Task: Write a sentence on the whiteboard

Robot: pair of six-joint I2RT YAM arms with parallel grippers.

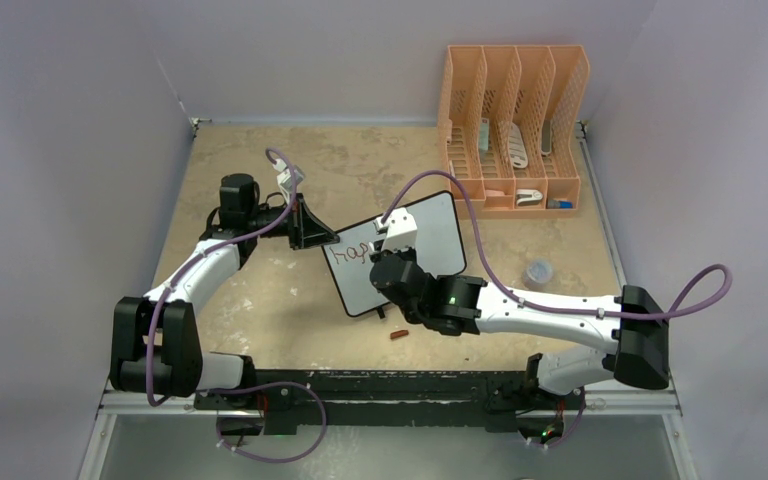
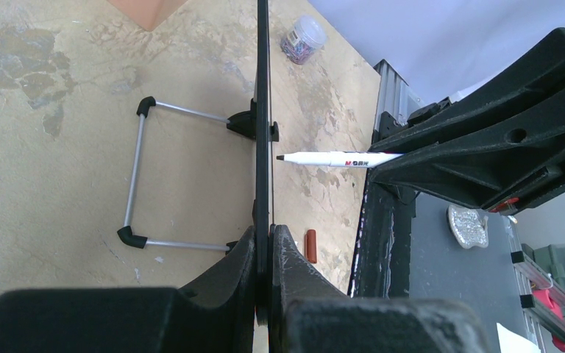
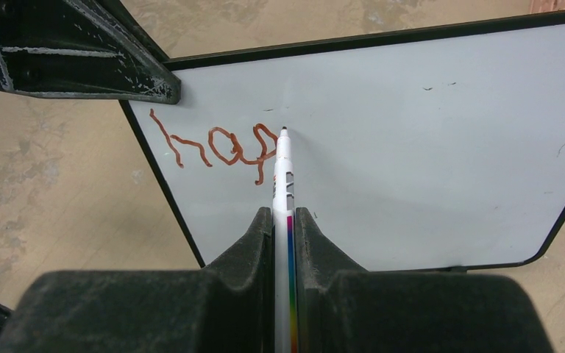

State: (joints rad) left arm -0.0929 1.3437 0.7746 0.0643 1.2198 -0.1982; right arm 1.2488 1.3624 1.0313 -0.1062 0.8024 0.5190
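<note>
The whiteboard (image 1: 438,232) stands tilted at mid-table. My left gripper (image 1: 326,239) is shut on its left edge, and in the left wrist view the board (image 2: 263,110) runs edge-on between the closed fingers of the left gripper (image 2: 263,232). My right gripper (image 3: 285,213) is shut on a white marker (image 3: 284,173) with a rainbow stripe. The marker's tip rests at the board face (image 3: 427,147), just right of the red-brown lettering of the sentence (image 3: 260,170), which reads "hap". From the side, the marker (image 2: 331,158) points at the board. The right gripper (image 1: 392,266) hangs in front of the board.
The red-brown marker cap (image 1: 397,335) lies on the table near the board's front corner. An orange file organizer (image 1: 510,130) stands at the back right. A small clear jar (image 1: 538,271) sits to the right. The board's wire stand (image 2: 136,176) rests on the table behind it.
</note>
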